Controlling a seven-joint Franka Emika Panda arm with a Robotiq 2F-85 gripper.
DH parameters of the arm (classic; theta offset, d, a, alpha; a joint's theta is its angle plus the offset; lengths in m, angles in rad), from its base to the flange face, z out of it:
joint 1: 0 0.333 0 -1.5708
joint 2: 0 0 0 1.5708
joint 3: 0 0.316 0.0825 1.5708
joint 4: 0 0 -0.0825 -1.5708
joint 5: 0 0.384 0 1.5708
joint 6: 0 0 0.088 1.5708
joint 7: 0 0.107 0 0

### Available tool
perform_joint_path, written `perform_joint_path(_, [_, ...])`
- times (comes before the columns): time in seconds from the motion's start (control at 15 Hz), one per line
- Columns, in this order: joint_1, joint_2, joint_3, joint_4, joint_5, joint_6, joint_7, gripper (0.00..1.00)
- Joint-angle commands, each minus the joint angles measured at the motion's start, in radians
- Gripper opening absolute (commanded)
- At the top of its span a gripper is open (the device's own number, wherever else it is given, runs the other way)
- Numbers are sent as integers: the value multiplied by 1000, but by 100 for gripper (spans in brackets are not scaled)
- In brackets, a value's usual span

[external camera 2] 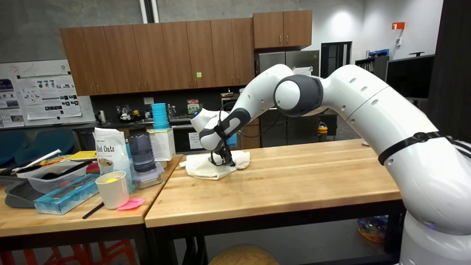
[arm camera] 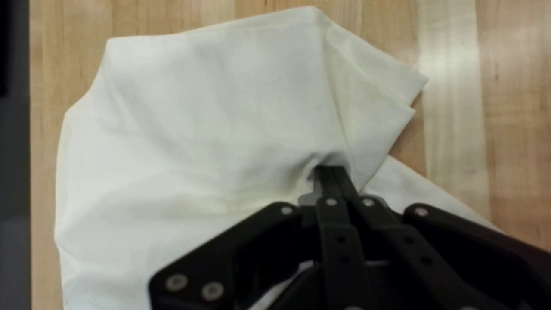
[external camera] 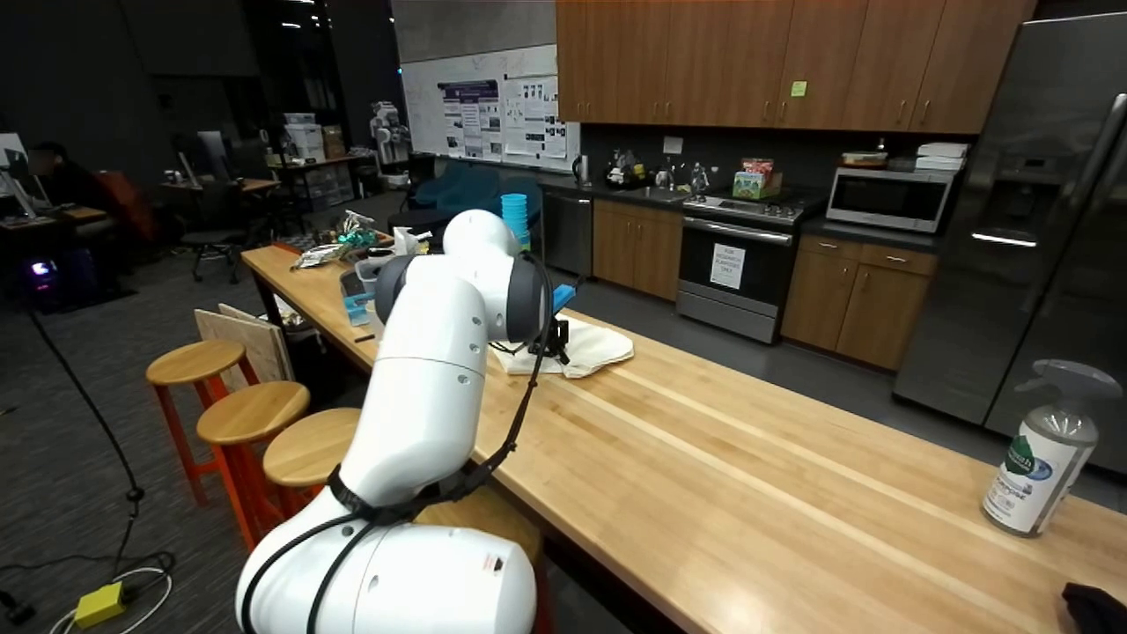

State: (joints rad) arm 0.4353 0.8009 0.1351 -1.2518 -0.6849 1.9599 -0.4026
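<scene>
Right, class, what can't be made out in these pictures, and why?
Wrist view: whether the cloth is pinched, hidden by the gripper.
In an exterior view: full shape of the dark item, cut off by the corner.
In both exterior views: wording on the posters, too small.

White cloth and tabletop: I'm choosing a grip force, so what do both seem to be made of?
White cloth: probably cotton or a similar fabric, fibre unclear; matte, judging by its soft creases and folds.
Tabletop: apparently wood strips, lightly glossy, from visible grain, differing strip tones and soft reflections.
</scene>
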Motion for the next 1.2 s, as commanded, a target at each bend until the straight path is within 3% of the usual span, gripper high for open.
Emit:
perform_joint_path(0.0, [-21,-95,25,-179,19,63,34,0])
perform_joint_path(0.73, [-46,-5,-71,-64,-22,53,177,0])
perform_joint_path(0.93, [-38,-66,-60,-155,-18,67,219,0])
perform_joint_path(1.13, [-25,-181,-28,-320,-26,108,245,0])
